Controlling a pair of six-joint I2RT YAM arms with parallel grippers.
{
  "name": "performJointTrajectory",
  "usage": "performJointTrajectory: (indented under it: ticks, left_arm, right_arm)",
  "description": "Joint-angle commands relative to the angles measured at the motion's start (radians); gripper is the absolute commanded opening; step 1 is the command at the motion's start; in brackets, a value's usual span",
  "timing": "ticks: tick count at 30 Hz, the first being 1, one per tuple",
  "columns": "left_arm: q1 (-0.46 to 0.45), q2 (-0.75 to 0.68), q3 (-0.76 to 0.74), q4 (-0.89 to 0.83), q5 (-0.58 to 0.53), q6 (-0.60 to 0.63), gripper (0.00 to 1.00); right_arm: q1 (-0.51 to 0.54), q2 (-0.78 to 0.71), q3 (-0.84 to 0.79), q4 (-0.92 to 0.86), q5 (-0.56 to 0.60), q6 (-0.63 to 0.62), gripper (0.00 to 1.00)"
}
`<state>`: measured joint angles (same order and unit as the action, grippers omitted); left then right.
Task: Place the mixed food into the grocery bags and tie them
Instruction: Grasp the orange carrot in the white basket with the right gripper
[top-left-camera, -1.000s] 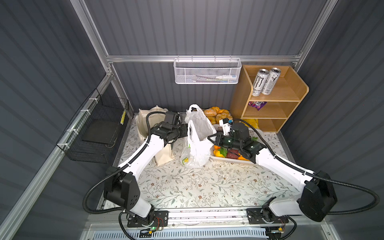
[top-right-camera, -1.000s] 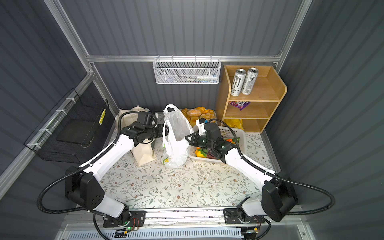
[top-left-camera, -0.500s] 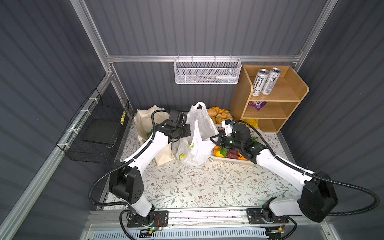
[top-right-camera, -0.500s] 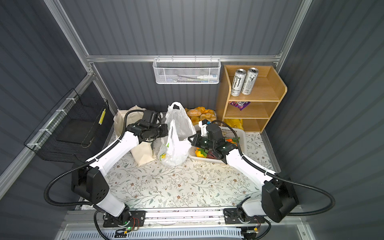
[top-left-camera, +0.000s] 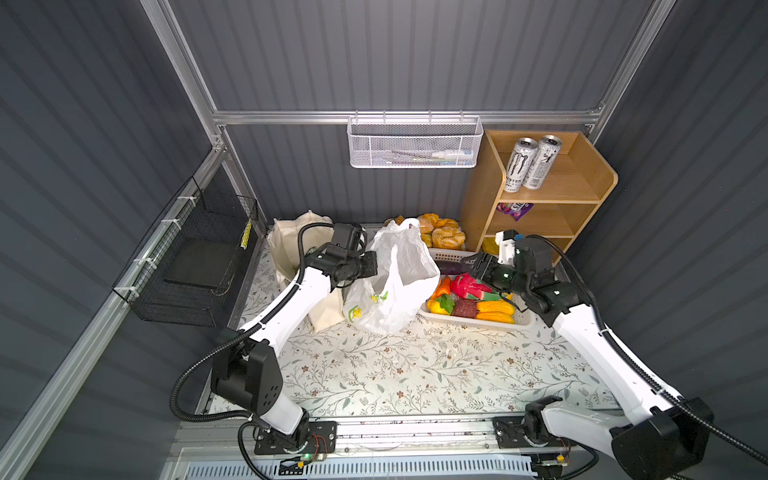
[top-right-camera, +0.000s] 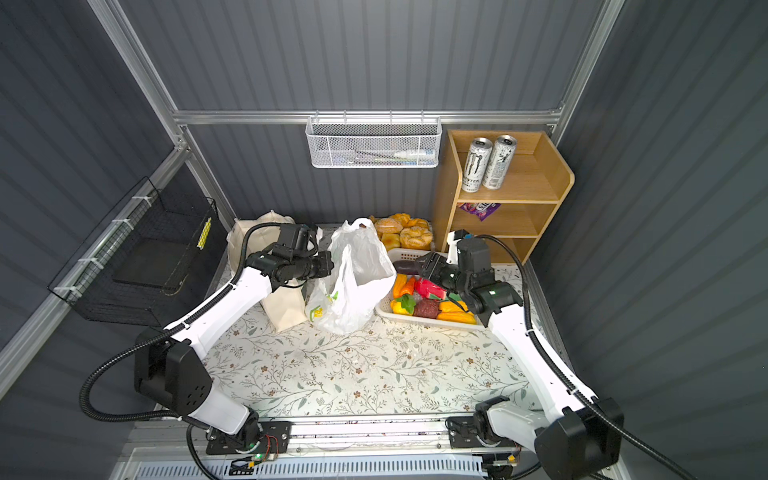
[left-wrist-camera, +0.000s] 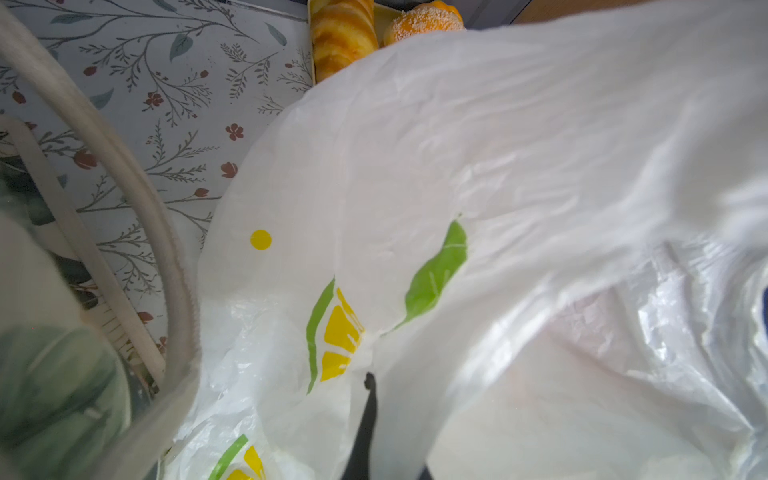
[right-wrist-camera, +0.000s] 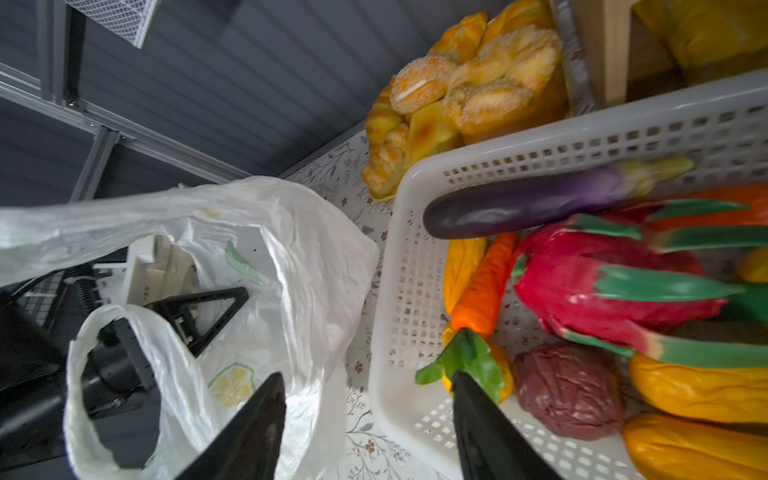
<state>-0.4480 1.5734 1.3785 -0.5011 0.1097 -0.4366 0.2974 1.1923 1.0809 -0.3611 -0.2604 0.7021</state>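
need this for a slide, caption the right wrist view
Open right gripper poised between the white plastic bag and the basket of toy produce, including a purple eggplant.

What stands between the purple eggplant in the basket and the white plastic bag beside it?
Only the side wall of the basket: the eggplant lies uncovered on top, and the plastic bag gapes open right beside it. The open right gripper hovers by that wall, holding nothing.
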Motion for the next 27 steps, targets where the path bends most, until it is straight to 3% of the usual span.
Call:
performJointTrajectory:
  ticks: [1,8,27]
  left_arm:
    - [0.004,-0.005,-0.011,0.042,0.047,0.005,0.00]
    - [0.003,0.000,0.012,0.038,0.044,0.006,0.00]
    - [0.003,-0.001,-0.005,0.054,0.058,0.002,0.00]
  right_arm:
    - [0.002,0.107,0.030,-0.108,0.004,-0.022,0.69]
    - [0.005,0.295,0.082,-0.047,-0.066,0.033,0.74]
    - [0.040,0.425,0.022,-0.033,-0.116,0.013,0.74]
